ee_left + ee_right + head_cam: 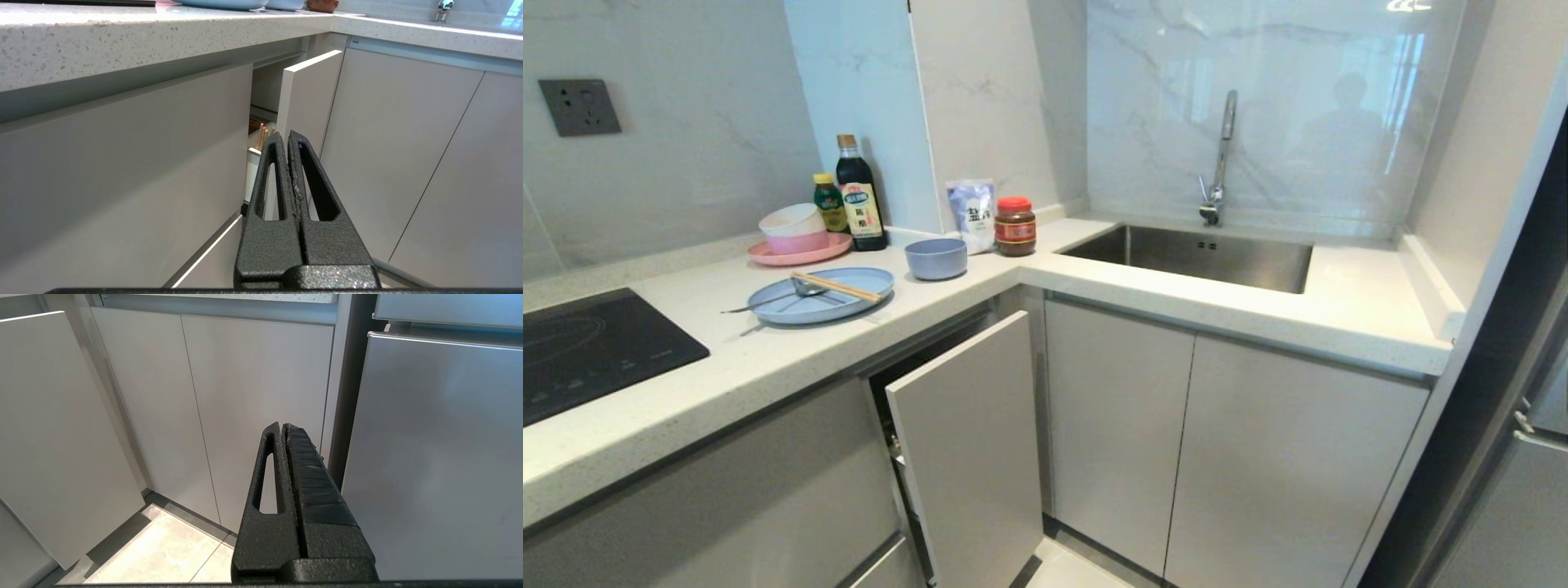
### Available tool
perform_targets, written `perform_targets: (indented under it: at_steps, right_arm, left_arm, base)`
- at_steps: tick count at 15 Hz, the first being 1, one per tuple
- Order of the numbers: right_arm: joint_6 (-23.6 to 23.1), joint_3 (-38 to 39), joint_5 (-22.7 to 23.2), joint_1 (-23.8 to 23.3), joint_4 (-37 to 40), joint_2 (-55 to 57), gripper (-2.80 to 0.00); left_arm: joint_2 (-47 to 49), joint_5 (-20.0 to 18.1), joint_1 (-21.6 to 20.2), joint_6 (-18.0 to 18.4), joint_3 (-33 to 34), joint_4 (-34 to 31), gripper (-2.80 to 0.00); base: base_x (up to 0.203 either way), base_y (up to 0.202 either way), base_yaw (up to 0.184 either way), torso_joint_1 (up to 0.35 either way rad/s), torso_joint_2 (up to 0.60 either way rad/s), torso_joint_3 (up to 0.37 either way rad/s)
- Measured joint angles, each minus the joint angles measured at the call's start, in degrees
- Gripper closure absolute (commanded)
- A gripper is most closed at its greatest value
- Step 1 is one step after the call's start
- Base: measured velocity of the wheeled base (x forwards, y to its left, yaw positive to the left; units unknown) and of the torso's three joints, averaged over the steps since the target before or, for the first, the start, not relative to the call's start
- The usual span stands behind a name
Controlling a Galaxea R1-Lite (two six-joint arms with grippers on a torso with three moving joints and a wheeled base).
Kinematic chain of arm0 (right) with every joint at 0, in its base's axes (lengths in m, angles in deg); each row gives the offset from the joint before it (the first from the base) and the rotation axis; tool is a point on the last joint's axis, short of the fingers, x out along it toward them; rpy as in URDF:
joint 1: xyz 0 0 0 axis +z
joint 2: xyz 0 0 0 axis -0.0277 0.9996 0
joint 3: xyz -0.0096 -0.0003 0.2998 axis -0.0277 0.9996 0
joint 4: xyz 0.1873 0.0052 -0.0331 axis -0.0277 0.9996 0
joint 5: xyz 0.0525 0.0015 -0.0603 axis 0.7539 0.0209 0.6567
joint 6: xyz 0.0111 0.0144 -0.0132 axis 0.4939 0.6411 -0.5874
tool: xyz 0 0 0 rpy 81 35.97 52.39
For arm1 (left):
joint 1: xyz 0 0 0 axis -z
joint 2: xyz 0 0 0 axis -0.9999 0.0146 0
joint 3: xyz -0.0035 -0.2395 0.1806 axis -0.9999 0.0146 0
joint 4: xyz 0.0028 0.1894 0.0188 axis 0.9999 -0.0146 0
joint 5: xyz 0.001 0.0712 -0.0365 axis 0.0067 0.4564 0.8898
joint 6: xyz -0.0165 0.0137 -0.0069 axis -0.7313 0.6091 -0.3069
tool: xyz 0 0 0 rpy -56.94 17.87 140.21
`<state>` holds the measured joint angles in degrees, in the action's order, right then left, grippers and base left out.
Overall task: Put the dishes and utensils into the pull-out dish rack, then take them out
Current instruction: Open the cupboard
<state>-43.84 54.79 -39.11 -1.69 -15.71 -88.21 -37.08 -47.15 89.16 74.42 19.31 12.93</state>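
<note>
Rack front panel [968, 445] juts out, seemingly ajar.

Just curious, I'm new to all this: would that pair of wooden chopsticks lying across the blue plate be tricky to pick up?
Probably. The chopsticks look thin, stiff and light, and may roll apart. Resting on the shallow plate rim, they might tip or slide.

I see a speckled stone-look tabletop [768, 359], matt. Plate [821, 296] and bowl [936, 257]: matt plastic. Chopsticks [837, 286]: bare wood. Spoon [776, 297]: shiny metal. Sink [1201, 257]: brushed steel. Rack front panel [972, 449]: smooth matt grey. Both pincers, left [286, 141] and right [282, 430]: rough-textured black. Wall [1282, 106]: glossy marble-look.
</note>
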Motion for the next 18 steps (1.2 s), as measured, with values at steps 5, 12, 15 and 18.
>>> perform_targets:
  at_steps: [5, 12, 15, 18]
  right_arm:
    - [0.0, 0.0, 0.0, 0.0, 0.0, 0.0, 0.0]
    - [0.0, 0.0, 0.0, 0.0, 0.0, 0.0, 0.0]
    - [0.0, 0.0, 0.0, 0.0, 0.0, 0.0, 0.0]
    - [0.0, 0.0, 0.0, 0.0, 0.0, 0.0, 0.0]
  left_arm:
    - [0.0, 0.0, 0.0, 0.4, -3.4, -1.0, 0.0]
    - [10.3, 0.1, -0.1, 5.0, -38.2, -13.9, 0.0]
    - [22.7, 0.0, 0.0, 6.8, -55.4, -16.1, 0.0]
    - [36.4, 0.1, 0.5, 6.9, -69.9, -16.2, 0.0]
  base:
    - [0.0, 0.0, 0.0, 0.0, 0.01, 0.001]
    - [0.0, 0.0, 0.0, 0.0, 0.0, 0.0]
    - [0.0, 0.0, 0.0, 0.0, 0.0, 0.0]
    - [0.0, 0.0, 0.0, 0.0, 0.0, 0.0]
